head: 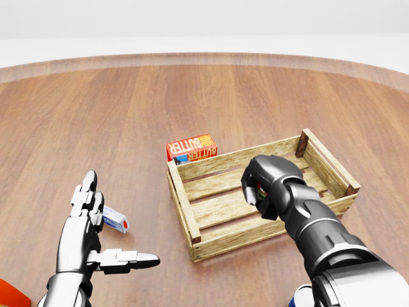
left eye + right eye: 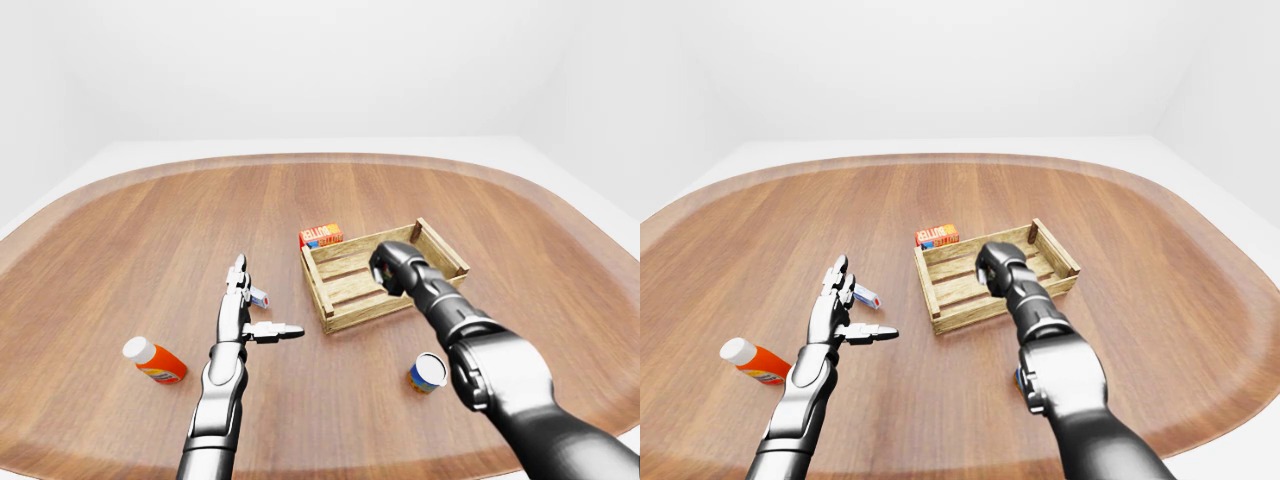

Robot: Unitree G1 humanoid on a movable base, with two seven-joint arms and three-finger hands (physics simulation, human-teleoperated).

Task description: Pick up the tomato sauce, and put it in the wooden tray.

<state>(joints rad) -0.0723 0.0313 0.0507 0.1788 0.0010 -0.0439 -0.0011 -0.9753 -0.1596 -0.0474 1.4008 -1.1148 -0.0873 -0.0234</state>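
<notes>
Left hand (image 1: 86, 240): glossy silver segmented fingers, dark joints, slim chrome forearm. Right hand (image 1: 263, 185): dark gunmetal, rounded knuckle casing, thick ringed forearm, bulky grey upper arm.

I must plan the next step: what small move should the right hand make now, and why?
Probably lower the right hand a little and then open the fingers. It is closed on a small item, likely the tomato sauce, which shows red and green between the fingers, and it hangs over the slats of the wooden tray.
</notes>
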